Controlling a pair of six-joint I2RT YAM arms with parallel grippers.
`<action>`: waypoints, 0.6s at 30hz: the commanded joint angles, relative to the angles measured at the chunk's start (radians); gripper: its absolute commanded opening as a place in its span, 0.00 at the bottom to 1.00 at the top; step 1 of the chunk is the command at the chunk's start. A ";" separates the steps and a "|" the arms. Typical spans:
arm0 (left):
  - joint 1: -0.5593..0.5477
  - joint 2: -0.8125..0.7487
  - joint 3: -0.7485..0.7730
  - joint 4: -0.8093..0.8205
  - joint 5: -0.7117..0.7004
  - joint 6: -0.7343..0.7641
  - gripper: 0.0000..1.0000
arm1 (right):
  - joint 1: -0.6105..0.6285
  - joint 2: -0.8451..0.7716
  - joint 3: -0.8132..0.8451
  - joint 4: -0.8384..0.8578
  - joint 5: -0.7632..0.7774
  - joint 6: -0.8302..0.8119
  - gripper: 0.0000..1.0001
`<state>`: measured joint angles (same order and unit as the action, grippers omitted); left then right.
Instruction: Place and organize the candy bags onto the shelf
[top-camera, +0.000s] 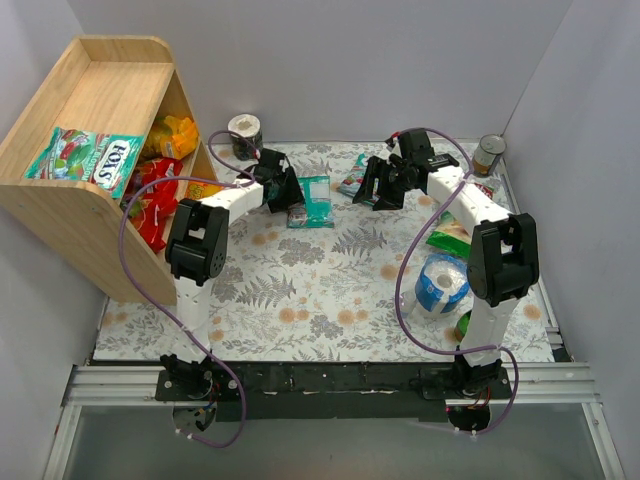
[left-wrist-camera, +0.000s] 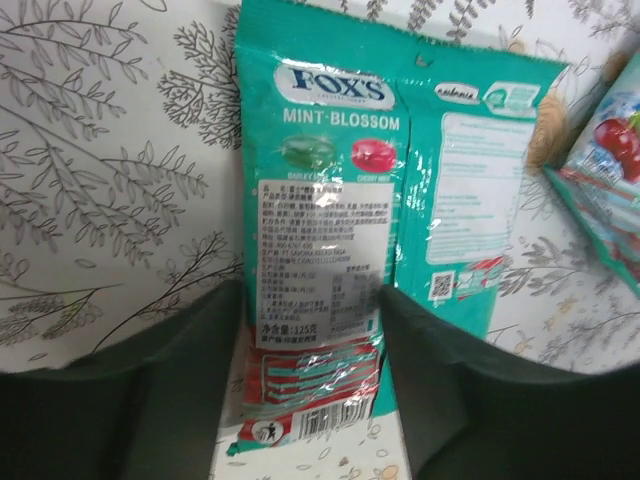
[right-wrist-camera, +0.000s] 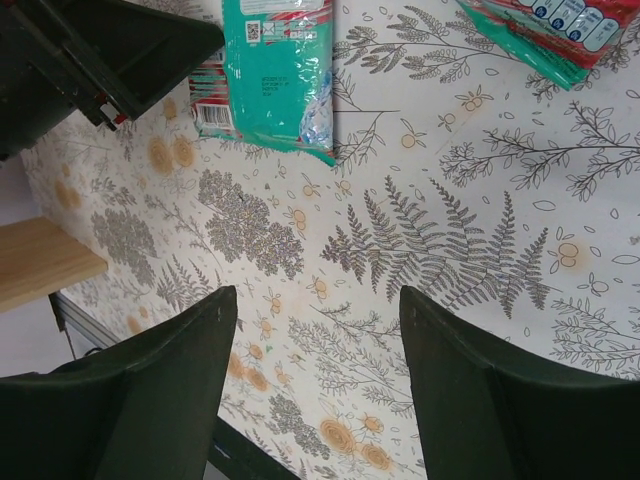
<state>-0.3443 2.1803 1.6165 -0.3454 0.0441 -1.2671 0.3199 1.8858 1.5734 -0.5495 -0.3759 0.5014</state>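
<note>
A teal mint candy bag (top-camera: 316, 200) lies flat on the tablecloth, back side up; it fills the left wrist view (left-wrist-camera: 330, 190). My left gripper (top-camera: 292, 198) is open, its fingers (left-wrist-camera: 170, 390) either side of the bag's near end. My right gripper (top-camera: 380, 190) is open and empty above the bare cloth (right-wrist-camera: 318, 300). A second teal-and-red bag (top-camera: 353, 182) lies by the right gripper and shows in the right wrist view (right-wrist-camera: 555, 35). The wooden shelf (top-camera: 60, 215) stands at the far left holding a teal bag (top-camera: 82, 158), red bags (top-camera: 152, 205) and an orange bag (top-camera: 176, 136).
A green-and-white snack bag (top-camera: 450, 236) and a blue-and-white roll (top-camera: 440, 284) lie right of centre by the right arm. A tin can (top-camera: 489, 155) stands at the back right, a tape roll (top-camera: 245, 131) at the back by the shelf.
</note>
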 joint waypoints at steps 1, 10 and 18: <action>0.007 0.027 0.011 -0.009 0.049 -0.031 0.47 | -0.004 -0.007 0.008 0.022 -0.038 -0.012 0.73; 0.005 -0.027 -0.004 -0.037 0.054 -0.029 0.02 | 0.036 0.085 0.063 0.013 -0.044 -0.029 0.72; -0.024 -0.119 0.006 -0.067 0.022 0.015 0.00 | 0.044 0.082 0.051 0.039 -0.055 -0.015 0.71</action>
<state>-0.3496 2.1708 1.6184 -0.3473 0.0868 -1.2968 0.3622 1.9862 1.5955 -0.5426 -0.4103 0.4923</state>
